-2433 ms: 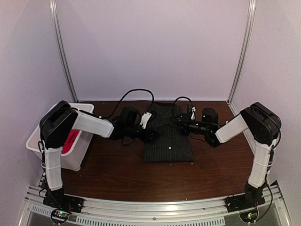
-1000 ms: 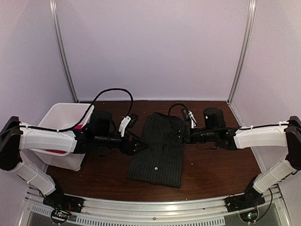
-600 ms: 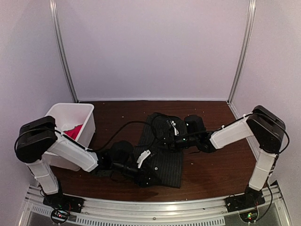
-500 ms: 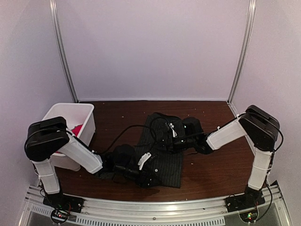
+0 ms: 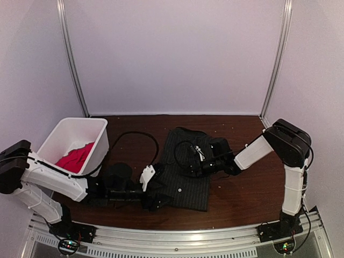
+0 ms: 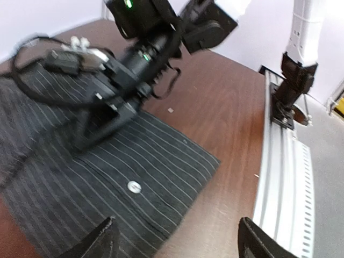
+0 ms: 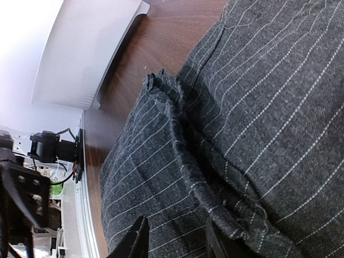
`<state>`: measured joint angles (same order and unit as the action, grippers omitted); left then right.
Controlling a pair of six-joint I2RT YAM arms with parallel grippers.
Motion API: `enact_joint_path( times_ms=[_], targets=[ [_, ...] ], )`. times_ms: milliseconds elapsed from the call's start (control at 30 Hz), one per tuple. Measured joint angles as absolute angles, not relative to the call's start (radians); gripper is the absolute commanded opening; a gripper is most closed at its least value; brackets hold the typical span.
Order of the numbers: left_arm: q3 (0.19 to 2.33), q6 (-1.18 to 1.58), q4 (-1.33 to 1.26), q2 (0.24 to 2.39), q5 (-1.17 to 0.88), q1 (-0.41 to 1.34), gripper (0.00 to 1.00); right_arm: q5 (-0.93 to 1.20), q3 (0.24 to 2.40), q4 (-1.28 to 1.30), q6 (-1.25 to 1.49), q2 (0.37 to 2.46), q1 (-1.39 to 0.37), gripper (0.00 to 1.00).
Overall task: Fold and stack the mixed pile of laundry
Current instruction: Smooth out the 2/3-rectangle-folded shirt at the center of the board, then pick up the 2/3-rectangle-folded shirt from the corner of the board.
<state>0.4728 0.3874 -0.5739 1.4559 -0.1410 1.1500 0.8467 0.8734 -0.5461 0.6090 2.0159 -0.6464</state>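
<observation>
Notes, this moment:

- **Surroundings.** We see a white bin (image 5: 80,122) at the far left of the table (image 5: 247,193). The left arm lies low along the front, crossing just below the bin. The red T-shirt (image 5: 74,157) sits bunched inside the bin, well apart from the other garment.
- **Obstructions.** A black cable (image 5: 137,134) arcs over the bare wood between the bin and the striped shirt (image 5: 188,183). Another loop from the right arm hangs over the shirt's middle. From the left wrist, the right arm's black wrist covers much of the shirt's far half.
- **Shirt.** It lies at the table's centre, folded into a long panel slightly askew, with one pale button (image 6: 133,186) facing up. From the right wrist we see a raised ridge of cloth running across it.
- **Left gripper** (image 6: 177,244). Its fingers are spread wide with nothing between them, over the shirt's near edge and the bare wood beside it.
- **Right gripper** (image 7: 174,242). It is down on the shirt's middle, fingers a little apart and cut off at the picture's edge. We cannot tell whether they pinch the cloth.
- **Surface.** The table is dark brown wood grain with a few pale specks (image 6: 170,110).
- **Room.** The walls (image 5: 172,54) are pale lilac, with metal posts (image 5: 72,64) at the back corners. A metal rail (image 5: 177,236) along the near edge carries both arm bases.
</observation>
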Motion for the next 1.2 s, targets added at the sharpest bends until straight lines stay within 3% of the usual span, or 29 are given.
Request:
enact_joint_path(
  times_ms=[267, 567, 767, 1200],
  targets=[
    [0.476, 0.01, -0.337, 1.301, 0.297, 1.274, 0.74, 0.856, 0.883, -0.467, 0.474, 2.0, -0.643, 0.36],
    [0.552, -0.281, -0.227, 1.566, 0.658, 1.537, 0.65, 0.868, 0.857, -0.469, 0.428, 1.99, -0.643, 0.36],
    [0.65, -0.374, -0.228, 1.74, 0.79, 1.585, 0.61, 0.88, 0.857, -0.462, 0.412, 1.989, -0.643, 0.36],
    [0.671, -0.603, -0.466, 1.895, 0.892, 1.557, 0.32, 0.886, 0.857, -0.457, 0.393, 1.989, -0.653, 0.35]
  ],
)
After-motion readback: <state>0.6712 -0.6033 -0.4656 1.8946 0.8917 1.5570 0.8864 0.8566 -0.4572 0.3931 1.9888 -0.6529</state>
